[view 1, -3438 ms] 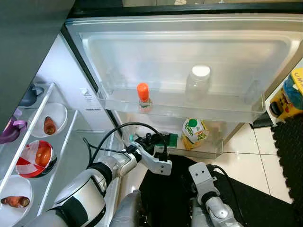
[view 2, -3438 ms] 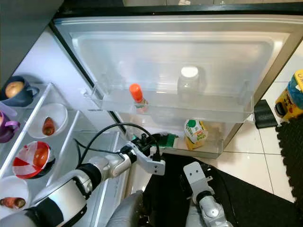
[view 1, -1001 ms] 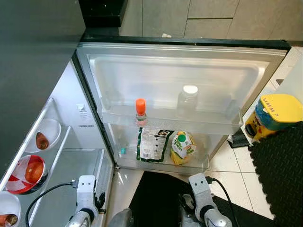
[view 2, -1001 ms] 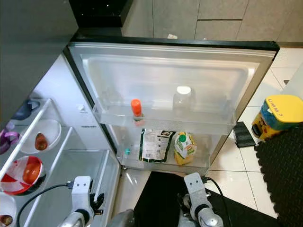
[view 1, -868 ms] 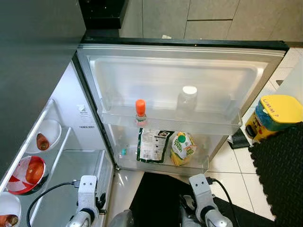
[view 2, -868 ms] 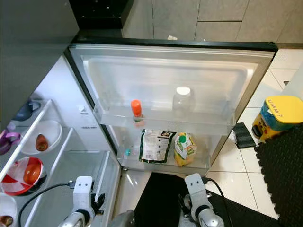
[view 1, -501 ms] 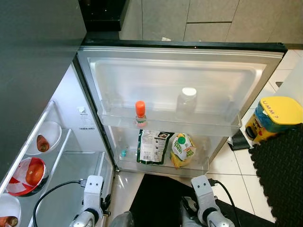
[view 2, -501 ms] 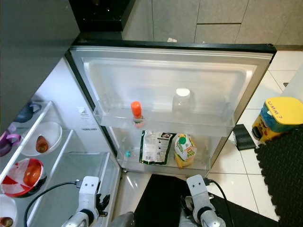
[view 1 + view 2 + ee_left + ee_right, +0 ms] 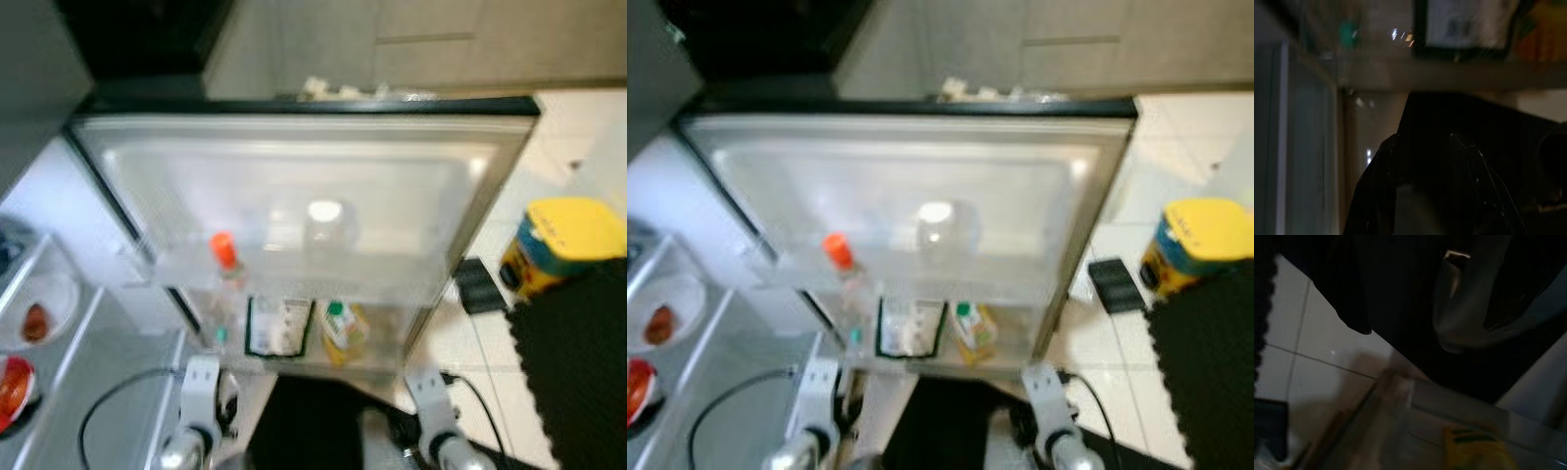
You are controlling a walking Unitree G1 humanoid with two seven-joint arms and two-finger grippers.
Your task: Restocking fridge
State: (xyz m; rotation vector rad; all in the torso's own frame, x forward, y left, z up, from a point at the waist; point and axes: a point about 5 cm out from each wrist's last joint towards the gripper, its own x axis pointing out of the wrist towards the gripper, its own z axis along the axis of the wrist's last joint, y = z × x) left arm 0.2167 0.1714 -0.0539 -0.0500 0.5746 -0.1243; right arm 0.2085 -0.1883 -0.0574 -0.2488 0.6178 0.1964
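Standing back from the open fridge door [image 9: 294, 176] with both arms lowered, and smearing both head views into blur, so probably mid-step or mid-turn. Shows the door sitting further left and lower in frame than half a second ago, which reads as camera motion, not as anything on the door shifting.

Finds the dark-edged packet [image 9: 277, 326] upright in the lower door shelf [image 9: 392, 364], just beside the yellow-green pouch [image 9: 341, 331]. Differs there from a few seconds back, when the left gripper [image 9: 203, 384] was reaching at that shelf and the packet beside the pouch was at its fingers. Now hangs low near the fridge's edge, well below that shelf, holding nothing as far as can be seen; cannot tell whether spread or pressed together, since its wrist view is too dark. Same verdict for the right gripper [image 9: 428, 390], idle over the dark mat: state not readable.

Leaves the upper shelf as before, with the orange-capped bottle [image 9: 224, 250] and the clear jar [image 9: 326, 220] well apart from each other. Catches a white bowl [image 9: 34, 318] with something reddish inside on the fridge's inner shelves at the left, and a yellow container [image 9: 563, 245] on the floor to the right.

Suggests one item stocked and released; most likely turning away to fetch the next, with the door left open for it.
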